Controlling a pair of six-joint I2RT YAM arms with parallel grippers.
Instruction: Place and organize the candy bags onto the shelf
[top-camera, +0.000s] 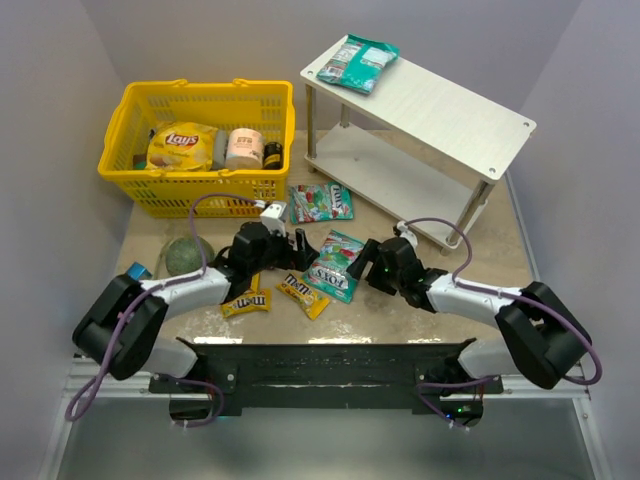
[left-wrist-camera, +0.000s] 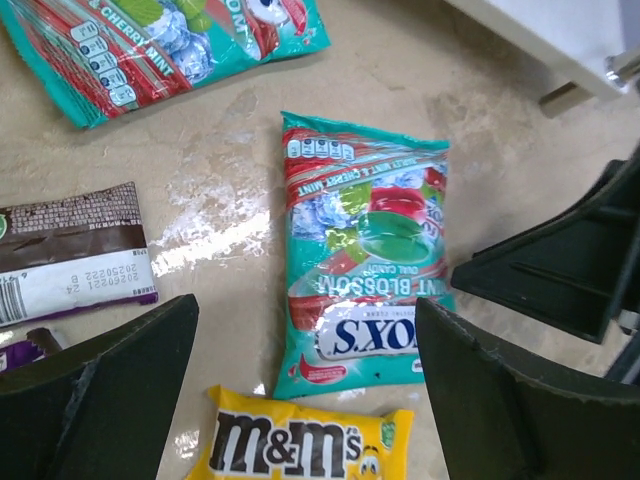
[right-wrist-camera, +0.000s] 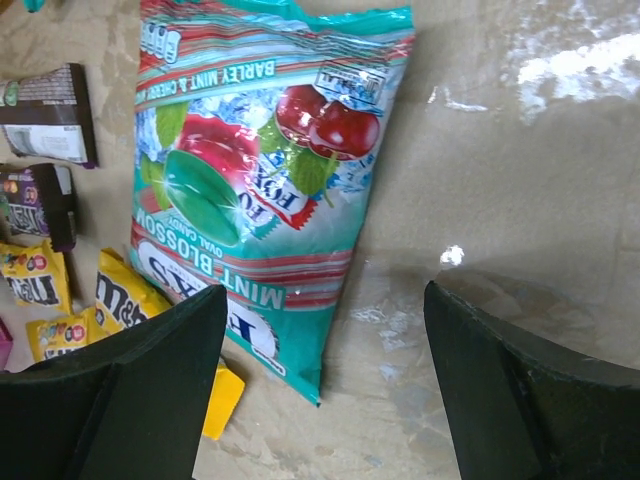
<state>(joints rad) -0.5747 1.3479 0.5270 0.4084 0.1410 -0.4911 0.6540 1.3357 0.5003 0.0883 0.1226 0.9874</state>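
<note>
One teal candy bag (top-camera: 360, 62) lies on the top board of the white shelf (top-camera: 470, 115). A second teal bag (top-camera: 320, 201) lies on the table by the basket. The FOX'S teal bag (top-camera: 336, 264) lies between my grippers; it shows in the left wrist view (left-wrist-camera: 365, 260) and the right wrist view (right-wrist-camera: 255, 170). A yellow M&M's packet (left-wrist-camera: 305, 445) sits just below it, another yellow packet (top-camera: 245, 301) farther left. A brown packet (left-wrist-camera: 75, 250) lies at left. My left gripper (top-camera: 290, 245) is open above the packets. My right gripper (top-camera: 358, 263) is open beside the FOX'S bag's right edge.
A yellow basket (top-camera: 200, 180) at back left holds a Lay's chip bag (top-camera: 182, 146) and jars. A green round object (top-camera: 184, 256) and a blue packet (top-camera: 138, 270) lie at the left. The shelf's lower board (top-camera: 395, 175) is bare.
</note>
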